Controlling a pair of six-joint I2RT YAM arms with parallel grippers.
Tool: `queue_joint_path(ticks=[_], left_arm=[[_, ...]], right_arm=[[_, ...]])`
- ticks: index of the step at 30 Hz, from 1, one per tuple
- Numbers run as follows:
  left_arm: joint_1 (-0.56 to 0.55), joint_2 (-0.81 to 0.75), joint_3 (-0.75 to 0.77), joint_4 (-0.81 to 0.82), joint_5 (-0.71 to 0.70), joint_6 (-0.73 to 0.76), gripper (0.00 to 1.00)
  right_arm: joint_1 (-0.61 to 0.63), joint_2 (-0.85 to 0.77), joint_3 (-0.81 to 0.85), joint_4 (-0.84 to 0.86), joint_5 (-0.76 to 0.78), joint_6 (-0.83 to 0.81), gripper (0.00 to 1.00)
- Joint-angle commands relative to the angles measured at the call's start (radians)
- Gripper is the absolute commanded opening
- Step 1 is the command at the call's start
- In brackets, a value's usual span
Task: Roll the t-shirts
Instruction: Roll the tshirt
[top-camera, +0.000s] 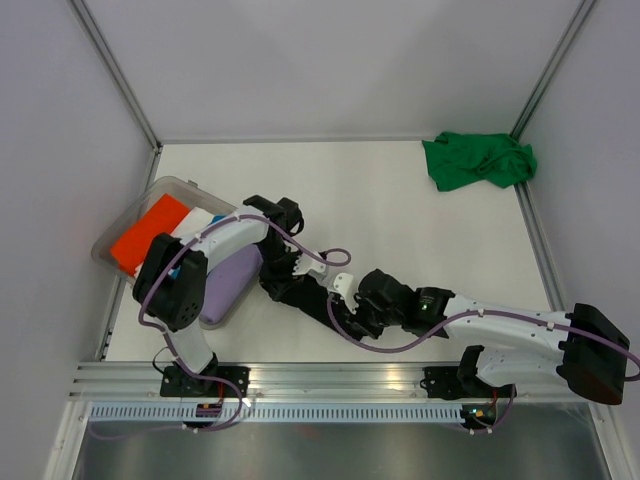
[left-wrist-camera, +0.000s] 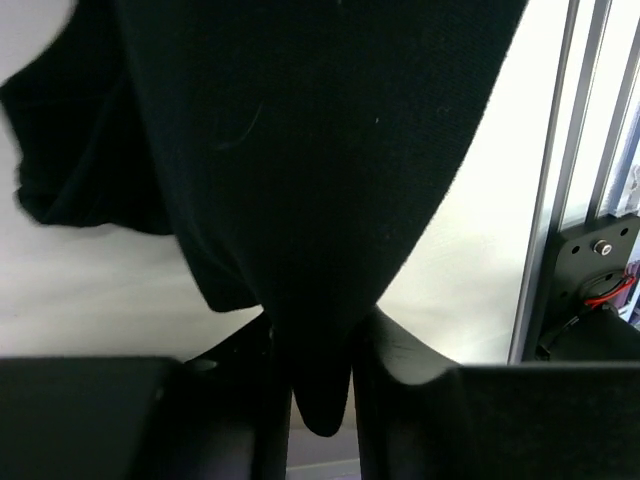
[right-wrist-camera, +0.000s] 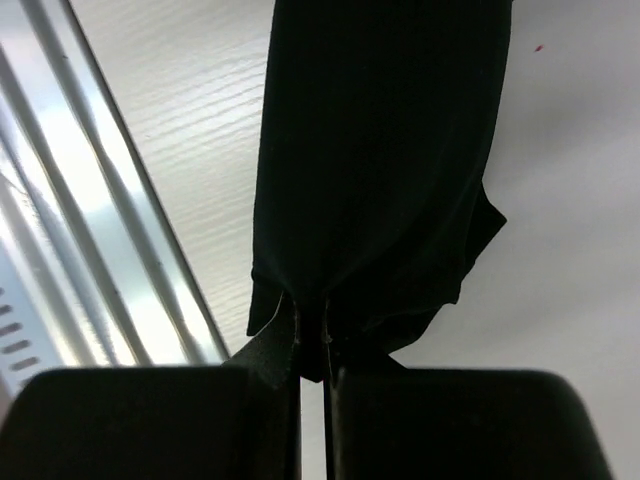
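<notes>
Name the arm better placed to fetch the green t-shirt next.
Right, probably. The green t-shirt lies in the far right corner, on that arm's side. Only the right gripper pinches the black t-shirt, so it must let go first.

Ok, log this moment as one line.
left fingers: parted around black t-shirt | right fingers: pinching black t-shirt | green t-shirt: crumpled, far right corner

The white left arm (top-camera: 225, 235) and white right arm (top-camera: 510, 325) fold low and inward, the left gripper (left-wrist-camera: 320, 345) slightly parted, the right gripper (right-wrist-camera: 312, 335) clamped shut close beside it.
</notes>
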Motion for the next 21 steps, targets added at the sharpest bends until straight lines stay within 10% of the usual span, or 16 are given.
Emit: queue_joint_path(ticks=[1, 21], left_arm=[[0.01, 0.014, 0.075, -0.018, 0.089, -0.058, 0.41], [0.033, 0.099, 0.116, 0.257, 0.302, -0.532, 0.56]], right_arm=[[-0.001, -0.023, 0.009, 0.07, -0.119, 0.213, 0.0], [-0.388, -0.472, -0.526, 0.374, -0.46, 0.888, 0.0]])
